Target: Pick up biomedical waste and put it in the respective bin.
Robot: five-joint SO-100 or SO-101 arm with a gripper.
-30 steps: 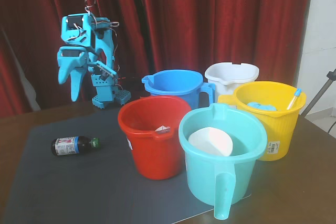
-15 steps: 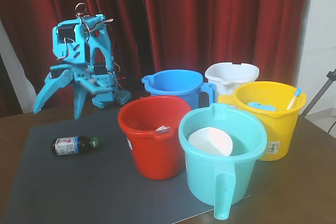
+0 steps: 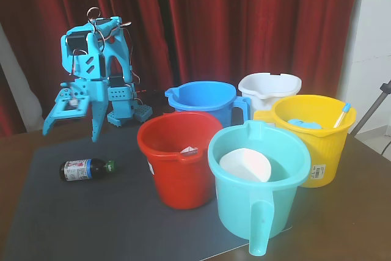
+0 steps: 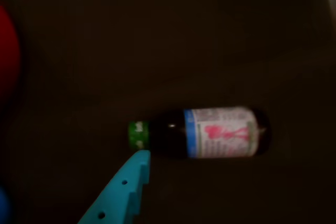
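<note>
A small dark glass medicine bottle [image 3: 87,169] with a white, red and blue label and a green cap lies on its side on a dark grey mat [image 3: 91,224] spread over a brown wooden table [image 3: 360,212], its cap pointing toward the buckets in the fixed view. Above and behind it, a bright turquoise plastic robot arm [image 3: 91,53] stands against deep red curtains [image 3: 244,22], its two-finger gripper [image 3: 71,130] pointing downward with the fingers spread wide apart, holding nothing and clear of the bottle. In the wrist view the bottle [image 4: 205,132] lies across the dim frame with the cap to the left, and the tip of one turquoise finger [image 4: 126,190] rises from the lower edge to a point just below the cap; whether they touch cannot be told there, and the other finger is out of that frame. To the right of the bottle in the fixed view stands a cluster of plastic buckets: a red bucket [image 3: 160,172] nearest the bottle, a light teal bucket with a front handle [image 3: 244,212] closest to the camera and holding a white bowl-like piece [image 3: 245,165], a royal-blue bucket with a pouring lip and side handle [image 3: 204,99] behind the red one, a white bucket [image 3: 269,87] at the back, and a yellow bucket [image 3: 324,151] on the right containing something light blue.
</note>
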